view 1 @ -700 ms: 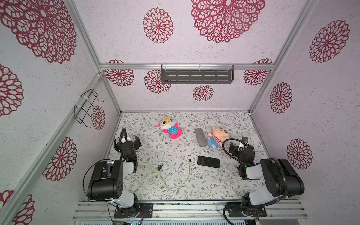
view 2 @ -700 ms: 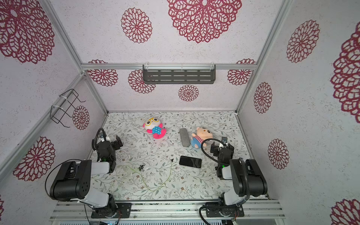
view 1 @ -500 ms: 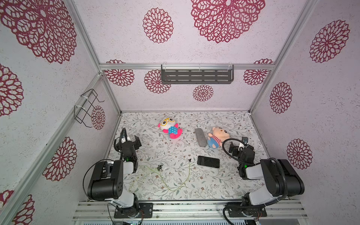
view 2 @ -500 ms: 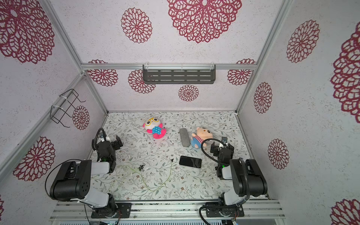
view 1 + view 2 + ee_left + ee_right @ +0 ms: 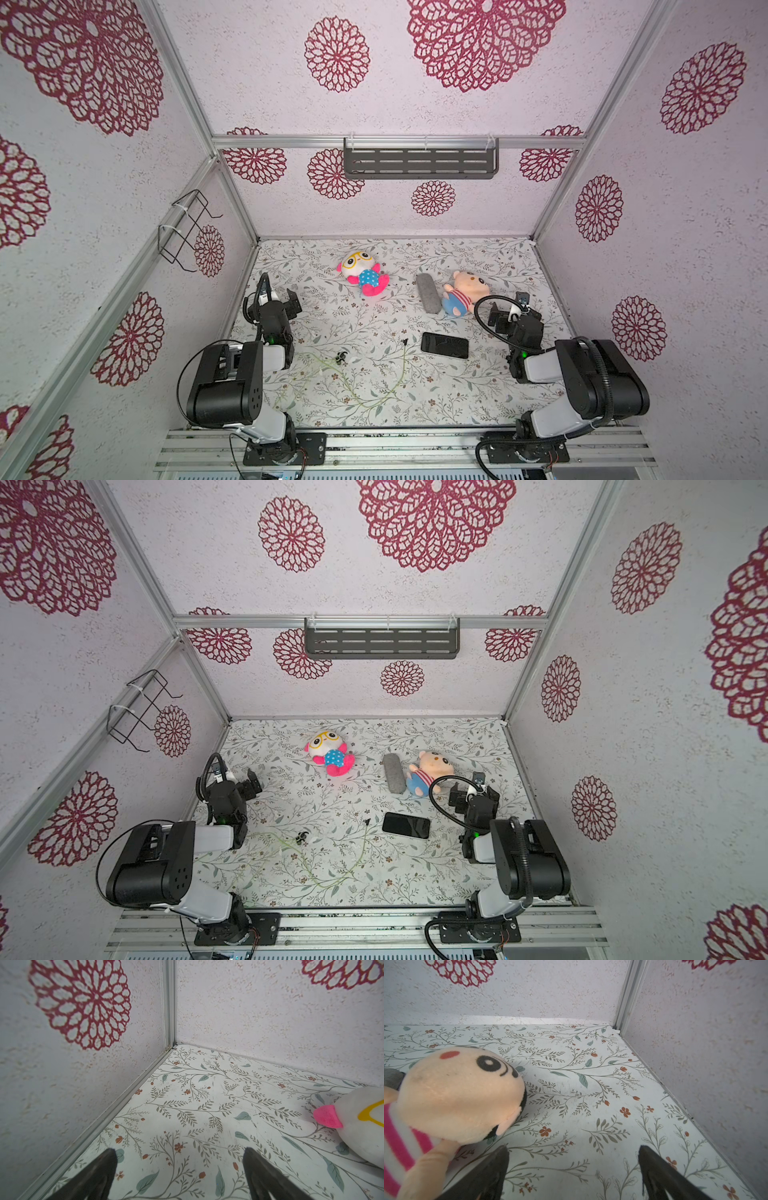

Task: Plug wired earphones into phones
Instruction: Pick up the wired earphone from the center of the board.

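While both my tools sit wide open and empty, left tool (image 5: 279, 296) by the side wall and right tool (image 5: 508, 305) next to the peach plush doll (image 5: 465, 286), the wired earphones (image 5: 341, 357) lie loose mid-surface (image 5: 478, 399). Their plug (image 5: 404, 341) is near the black phone (image 5: 444, 345), not plugged in.

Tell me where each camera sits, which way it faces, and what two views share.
Top views: high at the front, looking down on the table, phone and earphones; left arm and right arm show.
Left wrist: low, facing the far left corner; the open left gripper shows.
Right wrist: low, facing the far right corner; the open right gripper shows.
Shared: right wrist and top views show the peach doll.
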